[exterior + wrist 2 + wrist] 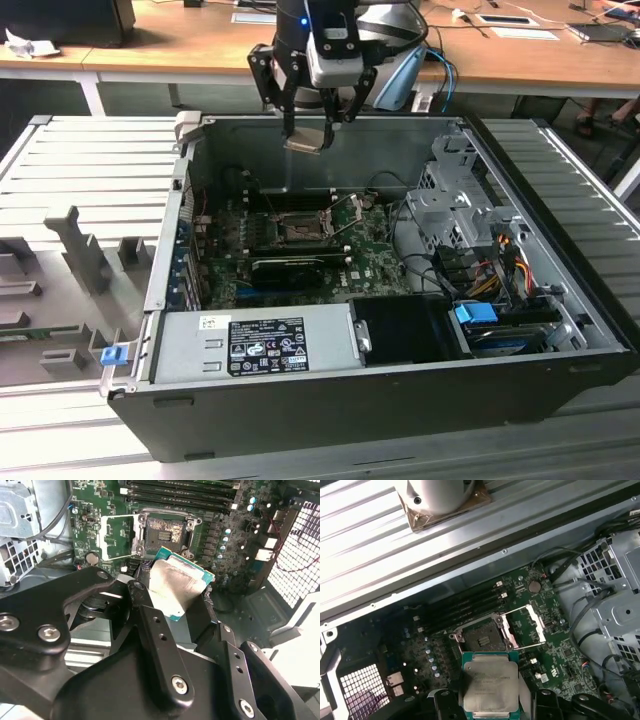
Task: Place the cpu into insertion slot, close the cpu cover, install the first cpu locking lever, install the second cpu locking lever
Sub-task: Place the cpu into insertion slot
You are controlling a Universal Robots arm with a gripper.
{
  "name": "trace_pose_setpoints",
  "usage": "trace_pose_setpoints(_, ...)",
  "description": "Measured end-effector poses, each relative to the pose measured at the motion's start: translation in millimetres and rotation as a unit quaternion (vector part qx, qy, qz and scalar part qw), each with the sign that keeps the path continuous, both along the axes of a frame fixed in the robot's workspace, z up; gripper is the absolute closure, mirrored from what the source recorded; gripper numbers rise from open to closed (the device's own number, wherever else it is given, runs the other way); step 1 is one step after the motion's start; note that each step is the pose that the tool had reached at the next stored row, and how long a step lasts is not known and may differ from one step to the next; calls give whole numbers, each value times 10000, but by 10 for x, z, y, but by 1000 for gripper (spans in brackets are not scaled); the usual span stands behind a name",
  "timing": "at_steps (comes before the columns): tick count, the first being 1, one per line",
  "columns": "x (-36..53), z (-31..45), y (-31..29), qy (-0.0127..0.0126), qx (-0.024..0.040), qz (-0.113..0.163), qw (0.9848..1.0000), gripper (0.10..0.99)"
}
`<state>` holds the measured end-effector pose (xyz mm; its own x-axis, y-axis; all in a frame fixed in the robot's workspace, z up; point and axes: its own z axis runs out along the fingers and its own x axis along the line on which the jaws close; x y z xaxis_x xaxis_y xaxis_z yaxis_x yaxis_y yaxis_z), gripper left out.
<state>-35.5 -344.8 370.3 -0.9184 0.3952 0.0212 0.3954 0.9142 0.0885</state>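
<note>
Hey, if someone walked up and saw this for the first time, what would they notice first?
Probably the pincer hanging over the open computer case, shut on the cpu. Below it in the first wrist view, the insertion slot lies bare on the green motherboard, its cpu cover swung open beside it.

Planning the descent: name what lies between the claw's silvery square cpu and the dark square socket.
Nothing: the first wrist view shows bare space from the silvery square cpu to the dark square socket; the silvery cover frame stands open, aside.
</note>
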Motion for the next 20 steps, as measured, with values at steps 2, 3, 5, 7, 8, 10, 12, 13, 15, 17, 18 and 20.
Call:
trace_pose_setpoints(2,0,0,0,0,0,-79,10000,553)
trace_pose_setpoints(3,0,0,0,0,0,-104,9999,553)
trace_pose_setpoints(5,0,0,0,0,0,-154,9999,553)
trace_pose_setpoints(7,0,0,0,0,0,-252,9997,553)
trace_pose_setpoints(8,0,-1,0,0,0,-280,9996,553)
trace_pose_setpoints(10,0,-1,0,0,0,-386,9993,553)
trace_pose_setpoints(12,0,-1,0,0,-1,-470,9989,553)
trace_pose_setpoints(13,0,-2,0,0,-1,-505,9987,553)
trace_pose_setpoints(15,0,-3,0,0,0,-592,9982,553)
trace_pose_setpoints(17,0,-5,0,0,0,-701,9975,553)
trace_pose_setpoints(18,0,-5,0,0,0,-762,9971,553)
trace_pose_setpoints(20,0,-7,0,0,0,-943,9955,553)
